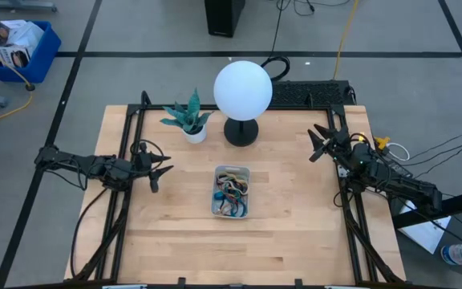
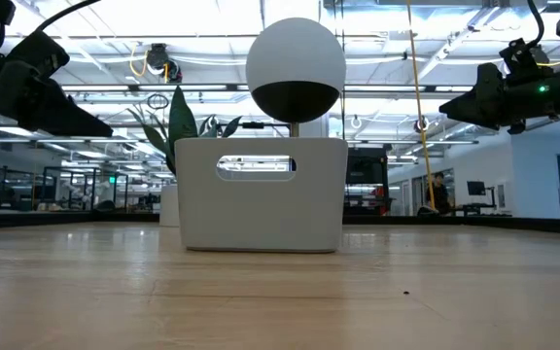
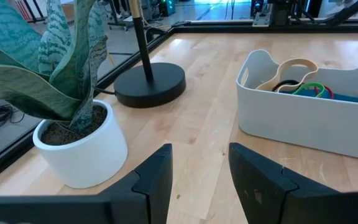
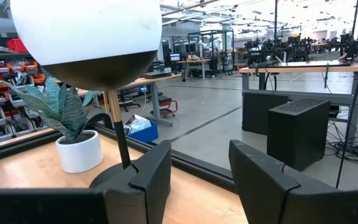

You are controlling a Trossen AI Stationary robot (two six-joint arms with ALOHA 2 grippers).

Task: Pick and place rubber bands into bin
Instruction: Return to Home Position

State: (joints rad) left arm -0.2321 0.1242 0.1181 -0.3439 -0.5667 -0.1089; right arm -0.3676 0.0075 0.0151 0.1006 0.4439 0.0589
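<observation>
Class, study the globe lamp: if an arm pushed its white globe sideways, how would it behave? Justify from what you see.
Probably top-heavy: the large globe sits high on a thin stem. The flat black base looks narrower than the globe, so a high push may tip it rather than slide it. The smooth round globe likely offers little grip.

Grey floor (image 1: 159,32), bright ceiling lights (image 2: 134,14)
</observation>
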